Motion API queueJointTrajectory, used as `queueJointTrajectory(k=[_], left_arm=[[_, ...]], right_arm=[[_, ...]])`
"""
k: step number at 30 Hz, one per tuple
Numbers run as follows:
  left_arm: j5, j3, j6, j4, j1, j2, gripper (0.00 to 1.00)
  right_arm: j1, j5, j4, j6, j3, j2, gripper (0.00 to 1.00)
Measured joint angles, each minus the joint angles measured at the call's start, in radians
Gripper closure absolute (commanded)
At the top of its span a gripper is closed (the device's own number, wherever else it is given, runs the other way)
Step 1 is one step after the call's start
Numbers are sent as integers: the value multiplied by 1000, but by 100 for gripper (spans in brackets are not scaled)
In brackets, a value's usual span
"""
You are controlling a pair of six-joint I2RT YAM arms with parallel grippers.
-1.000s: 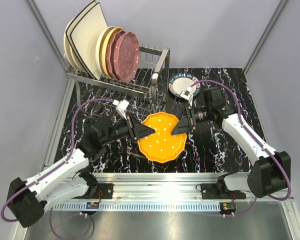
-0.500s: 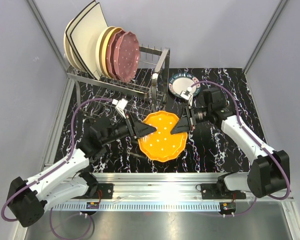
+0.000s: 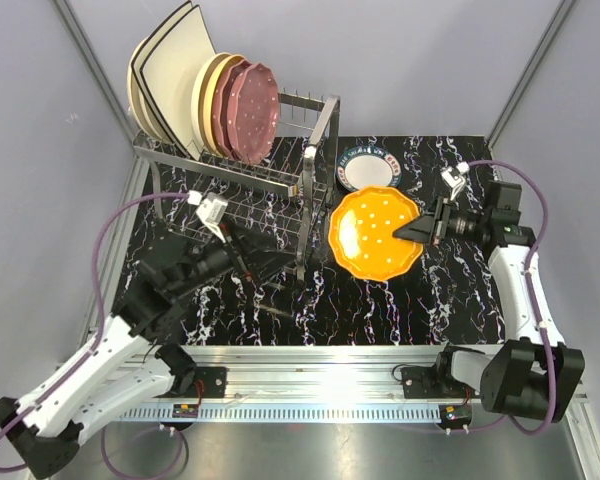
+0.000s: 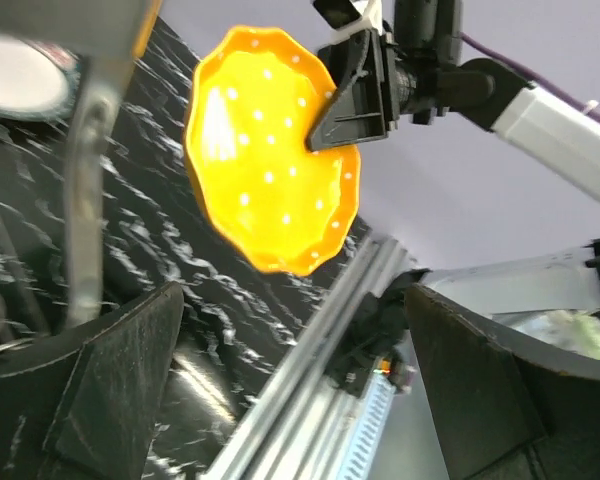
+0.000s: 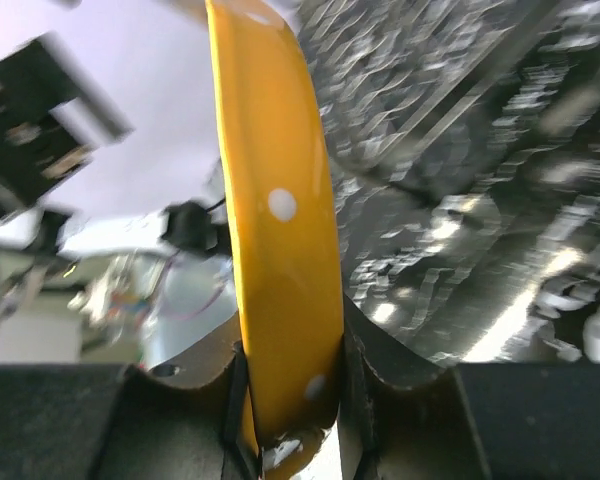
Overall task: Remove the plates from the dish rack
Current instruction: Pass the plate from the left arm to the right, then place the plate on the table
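your orange plate (image 3: 373, 233) looks glossy and smooth, the dish rack (image 3: 260, 178) bright metal wire. the surface (image 3: 430, 300) shows polished black marbling, and your right pincer (image 3: 403, 233) is matt black.

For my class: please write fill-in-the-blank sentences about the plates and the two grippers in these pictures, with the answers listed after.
1. The right gripper pinches the rim of the ____ scalloped plate with white dots.
2. The left gripper holds nothing, and its jaws stand ____.
3. Of the plates standing in the silver wire dish rack, the one closest to the held plate is the ____ dotted plate.

Missing words: orange; open; maroon.
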State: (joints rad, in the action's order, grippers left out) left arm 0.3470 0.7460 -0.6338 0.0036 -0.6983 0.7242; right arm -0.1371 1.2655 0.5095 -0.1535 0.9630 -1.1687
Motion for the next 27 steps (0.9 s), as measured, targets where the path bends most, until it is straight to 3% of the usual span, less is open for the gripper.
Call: queueJointTrajectory(k=[5, 12, 18, 27], left_arm=[[-121, 43, 203, -163, 0, -125, 1], [-369, -8, 407, -306, 0, -298, 1], [-491, -82, 488, -384, 0, -337, 1], [-566, -95, 529, -408, 0, -352, 1]], right_arm=[[-109, -137, 125, 97, 51, 0, 100], [-175, -352, 110, 91, 56, -40, 100], [-204, -547, -83, -39, 49, -164, 100], [-207, -757, -380, -306, 77, -449, 100]])
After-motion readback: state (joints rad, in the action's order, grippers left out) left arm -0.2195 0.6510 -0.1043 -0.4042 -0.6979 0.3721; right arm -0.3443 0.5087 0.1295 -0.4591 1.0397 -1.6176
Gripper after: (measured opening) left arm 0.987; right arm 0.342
